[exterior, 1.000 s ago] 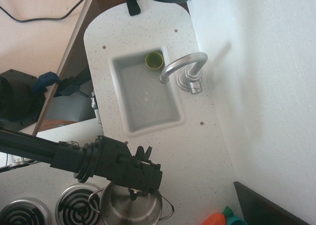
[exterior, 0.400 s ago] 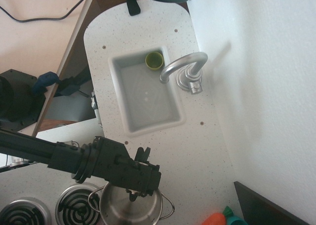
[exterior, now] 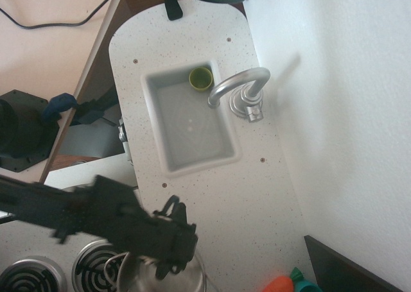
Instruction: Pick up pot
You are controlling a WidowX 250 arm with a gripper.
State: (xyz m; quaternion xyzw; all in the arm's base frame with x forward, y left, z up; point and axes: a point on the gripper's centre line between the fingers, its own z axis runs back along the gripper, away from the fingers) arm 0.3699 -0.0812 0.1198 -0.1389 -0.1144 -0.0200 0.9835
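Note:
The shiny steel pot (exterior: pixel 142 278) sits at the bottom edge of the view, partly over the stove burner (exterior: pixel 90 266), with a thin wire handle showing on its left side. My gripper (exterior: pixel 167 264) is a black, motion-blurred block directly over the pot's far rim, with its fingers reaching down into the pot. The fingers look closed on the rim, but the blur hides the contact. The arm stretches in from the left.
A white sink (exterior: pixel 154 86) holds a small olive-green cup (exterior: pixel 200 79) in its far corner, next to a silver faucet (exterior: pixel 239 88). A second burner (exterior: pixel 29 276) is at the bottom left. An orange and teal toy (exterior: pixel 286 283) and a dark panel (exterior: pixel 350 273) lie at the bottom right.
The arm and gripper have swung left and slightly down, now blurred. The pot has shifted left with the gripper, further over the burner.

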